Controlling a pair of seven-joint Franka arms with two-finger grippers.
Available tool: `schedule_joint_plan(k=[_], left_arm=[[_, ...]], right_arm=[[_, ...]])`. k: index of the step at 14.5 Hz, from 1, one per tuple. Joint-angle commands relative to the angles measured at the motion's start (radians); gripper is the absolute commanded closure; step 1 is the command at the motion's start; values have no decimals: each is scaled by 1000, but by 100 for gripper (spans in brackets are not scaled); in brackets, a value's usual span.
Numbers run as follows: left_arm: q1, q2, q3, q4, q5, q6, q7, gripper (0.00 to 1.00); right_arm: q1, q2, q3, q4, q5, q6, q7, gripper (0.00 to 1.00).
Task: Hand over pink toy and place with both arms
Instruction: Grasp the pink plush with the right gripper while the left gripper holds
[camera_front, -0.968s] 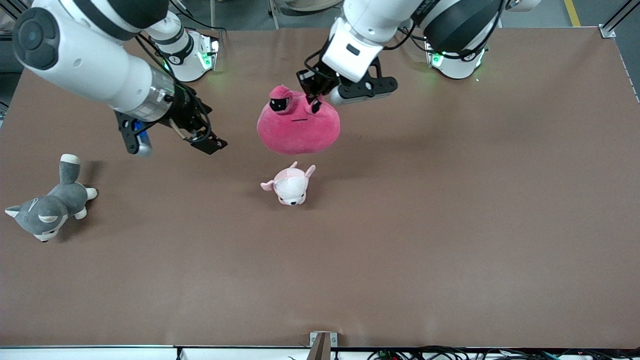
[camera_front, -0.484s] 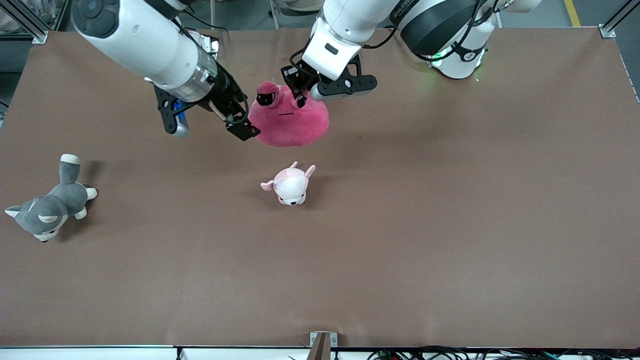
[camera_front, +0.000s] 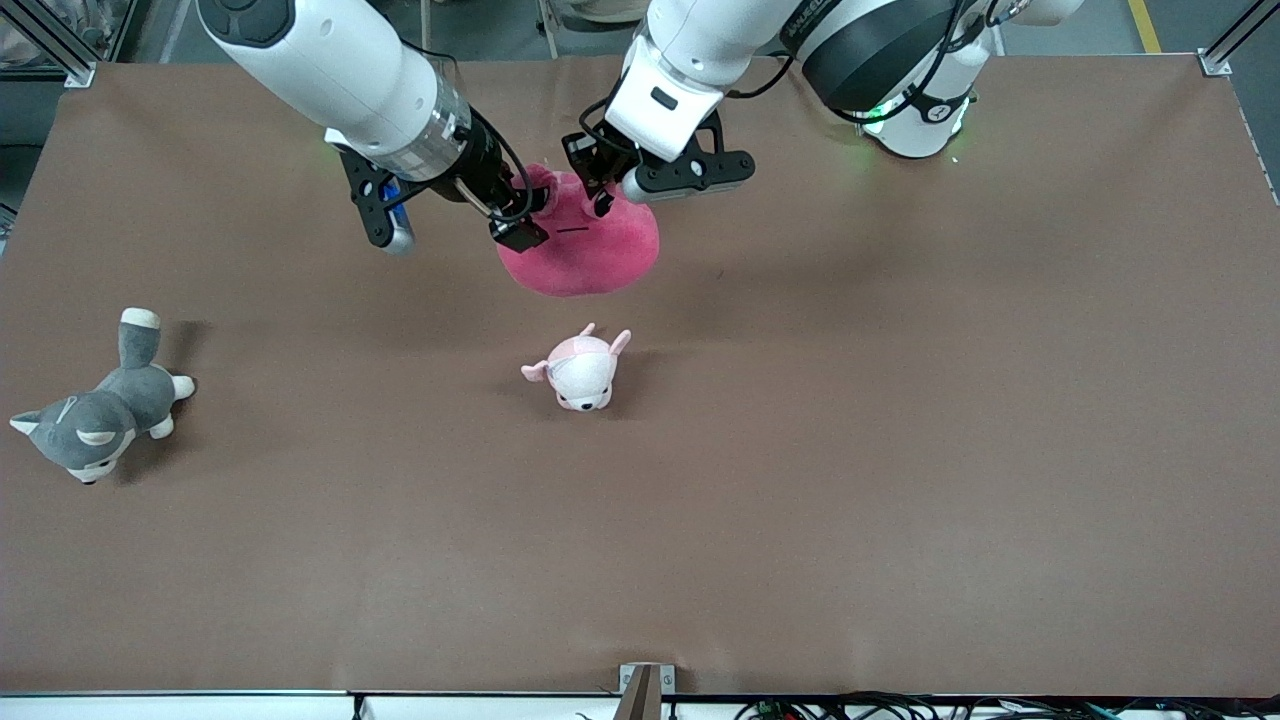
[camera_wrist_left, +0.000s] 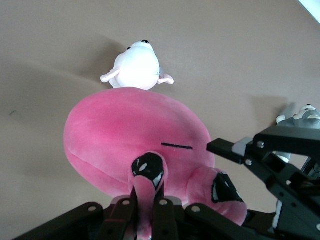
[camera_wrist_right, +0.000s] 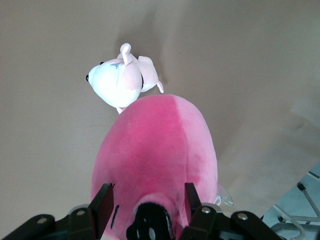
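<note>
The hot-pink blob toy (camera_front: 590, 250) hangs in the air over the table's middle, near the robots' bases. My left gripper (camera_front: 600, 195) is shut on one of its ear bumps; in the left wrist view the fingers (camera_wrist_left: 134, 200) pinch that ear, with the toy's body (camera_wrist_left: 130, 130) below it. My right gripper (camera_front: 520, 215) is open, its jaws on either side of the toy's other ear bump (camera_wrist_right: 150, 220). The right wrist view shows the gripper (camera_wrist_right: 147, 200) straddling the toy (camera_wrist_right: 155, 145) without squeezing it. The right gripper's black fingers (camera_wrist_left: 250, 150) also show in the left wrist view.
A small pale pink-and-white puppy plush (camera_front: 580, 370) lies on the brown table (camera_front: 900, 450), nearer to the front camera than the held toy. It also shows in both wrist views (camera_wrist_left: 136, 67) (camera_wrist_right: 120, 80). A grey husky plush (camera_front: 95, 415) lies at the right arm's end.
My right arm has swung in toward the toy, and its open jaws now sit around the free ear. My left gripper shifted the toy slightly toward the right arm and now holds it still.
</note>
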Motion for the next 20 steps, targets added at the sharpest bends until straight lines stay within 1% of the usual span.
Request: schedule_joint_plan(k=[1, 3, 4, 6, 11, 12, 14, 15, 18, 20], left_arm=[[-7, 7, 4, 24, -2, 2, -13, 92], [-7, 7, 4, 24, -2, 4, -13, 92], [-7, 9, 4, 24, -2, 4, -13, 92], [-7, 9, 4, 22, 0, 3, -13, 92], [-7, 9, 4, 22, 0, 4, -12, 91], [-5, 9, 4, 22, 0, 4, -7, 76], [-2, 3, 4, 22, -2, 3, -2, 12], [-1, -2, 4, 22, 0, 2, -2, 0], [15, -22, 7, 24, 6, -13, -2, 0], [36, -68, 41, 22, 29, -50, 4, 0]], right_arm=[[4, -27, -11, -15, 65, 1, 13, 70], [2, -34, -13, -15, 68, 1, 13, 92], [1, -35, -13, -15, 68, 1, 13, 97], [-2, -36, -13, -15, 68, 1, 12, 100], [-7, -36, -16, -15, 68, 1, -1, 100], [-8, -38, -19, -15, 66, 0, -4, 100], [-30, -41, -28, -15, 65, -11, -40, 100], [-47, -45, -29, -21, 65, -28, -80, 100], [-154, -48, -29, -38, 62, -90, -232, 100], [-232, -48, -29, -75, 56, -106, -374, 99]])
